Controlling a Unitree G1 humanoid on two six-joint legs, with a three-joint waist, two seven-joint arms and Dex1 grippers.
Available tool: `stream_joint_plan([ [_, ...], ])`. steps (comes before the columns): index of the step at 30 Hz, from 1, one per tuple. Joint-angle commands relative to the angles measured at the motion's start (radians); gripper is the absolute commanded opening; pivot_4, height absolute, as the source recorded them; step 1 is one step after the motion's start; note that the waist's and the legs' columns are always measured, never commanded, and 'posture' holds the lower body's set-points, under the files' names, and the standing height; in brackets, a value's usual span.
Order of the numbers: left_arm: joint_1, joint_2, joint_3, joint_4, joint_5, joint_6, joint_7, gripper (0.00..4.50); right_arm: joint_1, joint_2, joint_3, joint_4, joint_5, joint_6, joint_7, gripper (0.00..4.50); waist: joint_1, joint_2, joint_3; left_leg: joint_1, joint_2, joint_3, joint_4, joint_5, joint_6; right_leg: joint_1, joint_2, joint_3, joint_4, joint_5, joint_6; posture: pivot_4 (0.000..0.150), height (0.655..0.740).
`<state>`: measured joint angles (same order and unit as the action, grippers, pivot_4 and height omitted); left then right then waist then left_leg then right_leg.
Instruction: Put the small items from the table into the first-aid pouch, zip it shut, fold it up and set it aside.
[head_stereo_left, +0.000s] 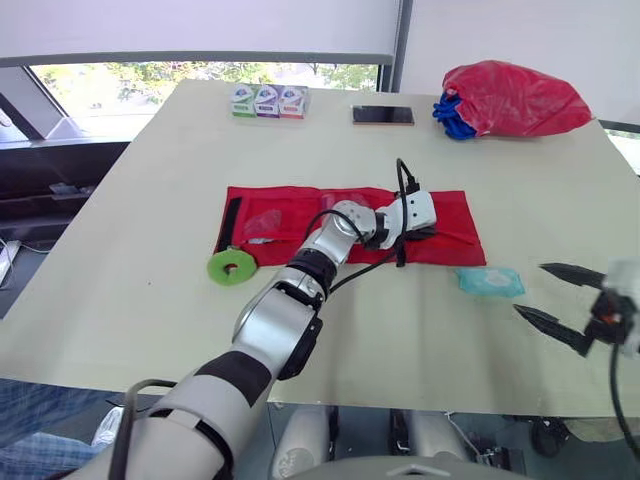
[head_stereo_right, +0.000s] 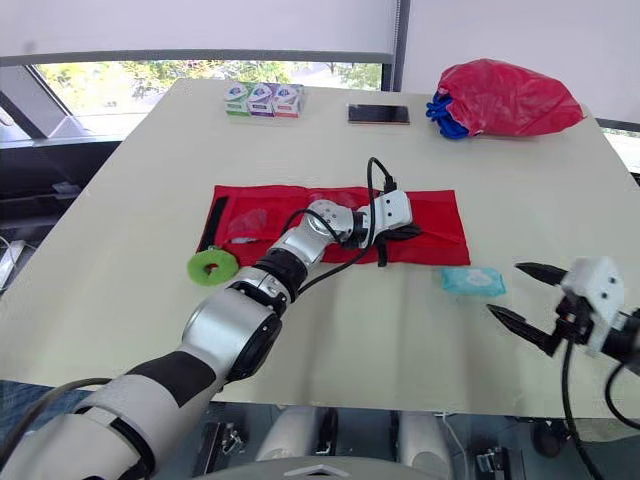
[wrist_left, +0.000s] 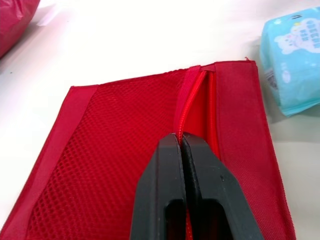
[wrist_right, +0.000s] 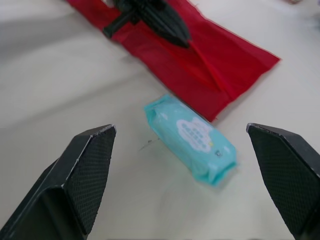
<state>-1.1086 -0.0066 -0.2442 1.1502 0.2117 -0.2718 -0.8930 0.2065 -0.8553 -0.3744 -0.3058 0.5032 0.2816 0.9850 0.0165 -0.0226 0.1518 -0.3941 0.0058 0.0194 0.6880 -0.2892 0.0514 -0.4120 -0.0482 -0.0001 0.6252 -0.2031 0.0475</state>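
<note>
Nearest the viewer, the left arm (head_stereo_left: 275, 325) reaches from the lower left across the pale surface (head_stereo_left: 130, 300) to the pouch. Left of it, a green ring (head_stereo_left: 232, 266) lies just off the near left corner of the red first-aid pouch (head_stereo_left: 450, 225), which is spread flat and unfolded at mid-surface. The left end effector (head_stereo_left: 405, 240) rests on the pouch's right half, its two fingers pressed together on the zipper (wrist_left: 189, 105). They pinch the zippered edge of the pocket's opening, and the track ahead appears parted. Right of the pouch, just beside its near right corner, lies a light-blue wipes pack (head_stereo_left: 489, 282). Farther right, near the surface's front edge, the right end effector (head_stereo_right: 505, 290) hovers with its fingers spread wide and empty, aimed towards that pack. Since the ring and the pack are outside the pouch, the zip step is probably best done by drawing straight along the track, low to the cloth. Only the left end effector holds the fabric, so it may bunch or slide.
</note>
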Motion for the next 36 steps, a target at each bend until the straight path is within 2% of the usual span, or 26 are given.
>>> stream_joint_plan([
  [1,-0.01,-0.015,0.001,-0.042,-0.015,-0.009,-0.003,0.1,-0.125,-0.026,0.08,0.136,-0.069,-0.061,0.051,4.5,0.001,0.0,0.0,0.0,0.0,0.0,0.0,0.0,0.0,0.0,0.0,0.0,0.0,0.0,0.0,0.15,0.74],
  [4,-0.006,-0.022,0.002,-0.046,-0.018,-0.004,-0.003,0.1,-0.243,-0.058,0.187,0.313,-0.192,-0.185,0.116,4.5,-0.001,0.001,0.0,0.0,-0.001,0.0,0.0,0.0,0.0,0.0,0.0,0.0,0.0,0.0,0.0,0.15,0.74],
  [8,0.009,-0.025,-0.002,-0.049,-0.015,0.0,-0.004,0.1,-0.36,-0.067,0.308,0.477,-0.28,-0.283,0.211,4.5,-0.001,0.002,0.0,0.0,-0.001,0.0,0.0,0.0,0.0,0.0,0.0,0.0,0.0,0.0,0.001,0.15,0.74],
  [13,0.013,-0.024,0.001,-0.055,-0.017,0.005,-0.001,0.1,-0.428,-0.047,0.359,0.568,-0.32,-0.341,0.232,4.5,-0.003,0.002,0.0,0.0,-0.001,0.0,0.0,0.0,0.0,0.0,0.0,0.0,0.001,0.0,0.0,0.15,0.74],
  [14,0.014,-0.023,0.002,-0.057,-0.018,0.007,-0.001,0.0,-0.428,-0.04,0.358,0.565,-0.312,-0.337,0.234,4.08,-0.002,0.002,0.0,0.0,-0.001,0.001,0.0,0.0,0.0,0.0,0.0,0.0,0.001,0.0,0.0,0.15,0.74],
  [16,0.013,-0.024,0.003,-0.057,-0.019,0.01,0.0,0.0,-0.416,-0.04,0.352,0.552,-0.307,-0.339,0.237,3.69,-0.001,0.002,0.0,0.0,-0.001,0.0,0.0,0.0,0.0,0.0,0.0,0.0,0.001,0.0,0.001,0.15,0.74],
  [19,0.014,-0.024,0.004,-0.061,-0.02,0.014,0.001,0.0,-0.377,-0.044,0.319,0.517,-0.283,-0.314,0.223,2.4,-0.001,0.002,0.0,0.0,-0.001,0.0,0.0,0.0,0.0,0.0,0.0,0.0,0.001,0.0,0.0,0.15,0.74],
  [20,0.014,-0.024,0.004,-0.061,-0.02,0.016,0.0,0.0,-0.365,-0.042,0.303,0.503,-0.267,-0.298,0.214,1.82,-0.001,0.002,0.0,0.0,-0.001,0.0,0.0,0.0,0.0,0.0,0.0,0.0,0.001,0.0,0.0,0.15,0.74],
  [22,0.014,-0.025,0.005,-0.063,-0.021,0.017,-0.001,0.0,-0.319,-0.045,0.269,0.453,-0.238,-0.268,0.197,1.16,-0.001,0.002,-0.001,0.0,0.0,0.0,0.0,0.0,0.0,0.0,-0.001,0.0,0.001,0.0,0.0,0.15,0.74],
  [23,0.014,-0.024,0.005,-0.063,-0.021,0.018,-0.001,0.0,-0.289,-0.048,0.252,0.419,-0.227,-0.251,0.186,0.99,0.001,0.002,-0.001,0.0,0.0,0.0,0.0,0.0,0.0,0.0,-0.001,0.0,0.001,0.0,0.0,0.15,0.74],
  [24,0.013,-0.024,0.005,-0.063,-0.022,0.018,-0.001,0.0,-0.257,-0.049,0.234,0.378,-0.212,-0.224,0.172,0.45,0.001,0.002,-0.001,0.0,0.0,0.0,0.0,0.0,0.0,0.0,-0.001,0.0,0.001,0.0,0.0,0.15,0.74],
  [26,0.013,-0.024,0.006,-0.064,-0.024,0.02,-0.002,0.0,-0.196,-0.037,0.195,0.272,-0.169,-0.135,0.123,0.15,0.0,0.003,-0.001,0.0,0.0,-0.001,0.0,0.0,0.0,0.0,-0.001,0.0,0.001,0.0,0.0,0.15,0.74],
  [31,0.012,-0.025,0.014,-0.069,-0.039,0.031,-0.01,0.0,-0.106,0.028,0.178,-0.039,-0.144,0.108,-0.089,0.15,-0.002,0.003,-0.001,0.0,0.001,0.0,0.0,0.0,0.0,0.0,-0.001,0.001,0.001,0.0,0.0,0.15,0.74],
  [36,0.013,-0.031,0.011,-0.079,-0.045,0.038,-0.02,0.0,-0.166,0.09,0.256,-0.211,-0.19,0.385,-0.301,0.15,-0.002,0.003,-0.001,0.001,0.001,0.0,0.001,0.0,0.0,0.0,-0.001,0.001,0.002,0.0,0.0,0.15,0.74],
])
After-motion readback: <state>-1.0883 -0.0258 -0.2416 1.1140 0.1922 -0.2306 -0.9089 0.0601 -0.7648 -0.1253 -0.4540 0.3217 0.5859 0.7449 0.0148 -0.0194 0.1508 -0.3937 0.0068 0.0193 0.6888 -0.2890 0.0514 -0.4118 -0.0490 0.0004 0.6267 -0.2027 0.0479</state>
